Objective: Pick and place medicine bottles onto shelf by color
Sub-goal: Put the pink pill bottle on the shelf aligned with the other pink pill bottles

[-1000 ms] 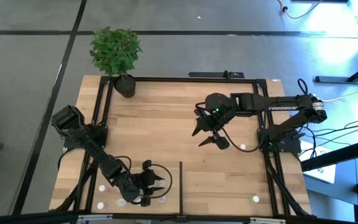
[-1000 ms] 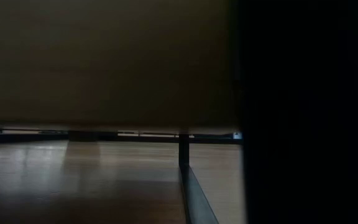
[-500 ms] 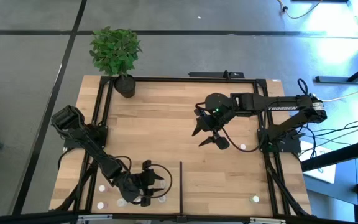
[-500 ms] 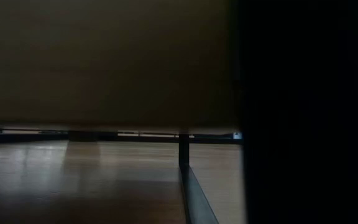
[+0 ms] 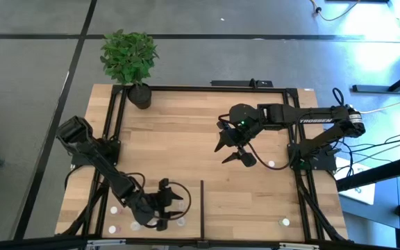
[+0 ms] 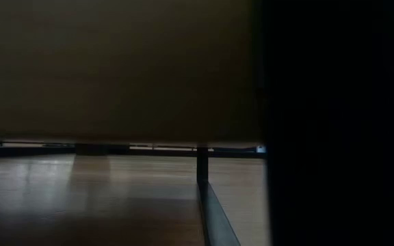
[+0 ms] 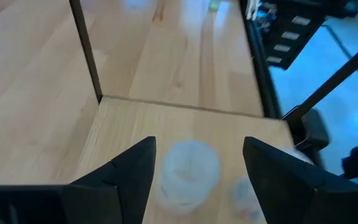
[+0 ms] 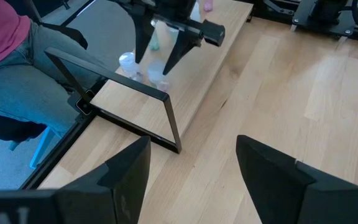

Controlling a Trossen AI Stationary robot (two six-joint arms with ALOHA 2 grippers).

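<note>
Left claw (image 5: 173, 208): I am holding it low over the shelf (image 5: 151, 163), at the near edge just left of the divider bar (image 5: 201, 205). In the left wrist view its fingers (image 7: 126, 177) are standing apart on either side of a whitish bottle (image 7: 188, 171), a gap showing on both sides; released, not gripping.

Bottles: I am seeing a small cluster by the left claw, including one (image 5: 180, 222) just beside it and two (image 5: 114, 208) farther left near the rail. Another (image 5: 285, 222) is lying right of the divider, and one (image 5: 271, 164) near the right arm's base.

Right claw (image 5: 232, 154): I am keeping it raised over the desk's middle-right, fingers (image 8: 129, 171) spread wide, holding nothing.

Plant pot (image 5: 140, 95): standing at the far left corner.

Person (image 8: 11, 68): sitting beyond the near edge, seen from the right wrist.
</note>
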